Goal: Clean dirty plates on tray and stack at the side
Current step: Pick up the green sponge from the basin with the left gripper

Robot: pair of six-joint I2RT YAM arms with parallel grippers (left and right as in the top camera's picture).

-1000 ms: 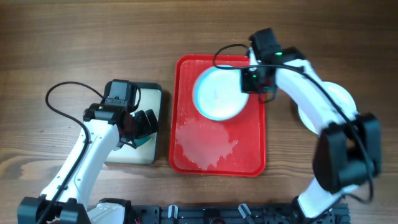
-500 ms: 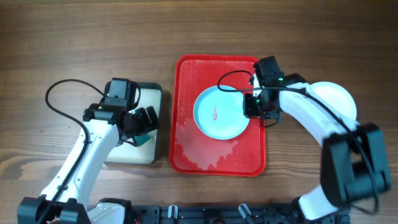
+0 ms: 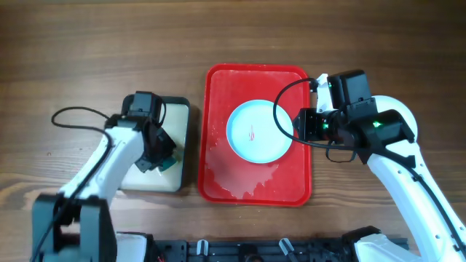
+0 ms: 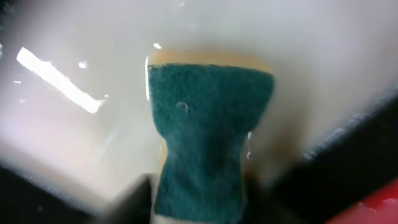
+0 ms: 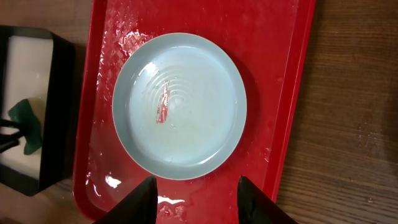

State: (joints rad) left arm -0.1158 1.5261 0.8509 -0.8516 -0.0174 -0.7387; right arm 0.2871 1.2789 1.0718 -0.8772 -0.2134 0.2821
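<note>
Showing a red smear (image 5: 163,106), pale-blue plate (image 5: 186,137) lies on tray (image 5: 283,93); right fingers (image 5: 140,202) released, left fingers (image 3: 159,151) grasping sponge (image 4: 205,124).

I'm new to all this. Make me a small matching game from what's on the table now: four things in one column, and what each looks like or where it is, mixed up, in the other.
Things
1. plate
2. tray
3. sponge
4. right gripper

Descriptions
A. green, in the pan of whitish liquid
B. open, holding nothing
C. red and wet
D. pale blue, red smear in its middle

Pairs: 1-D, 2-C, 3-A, 4-B
</note>
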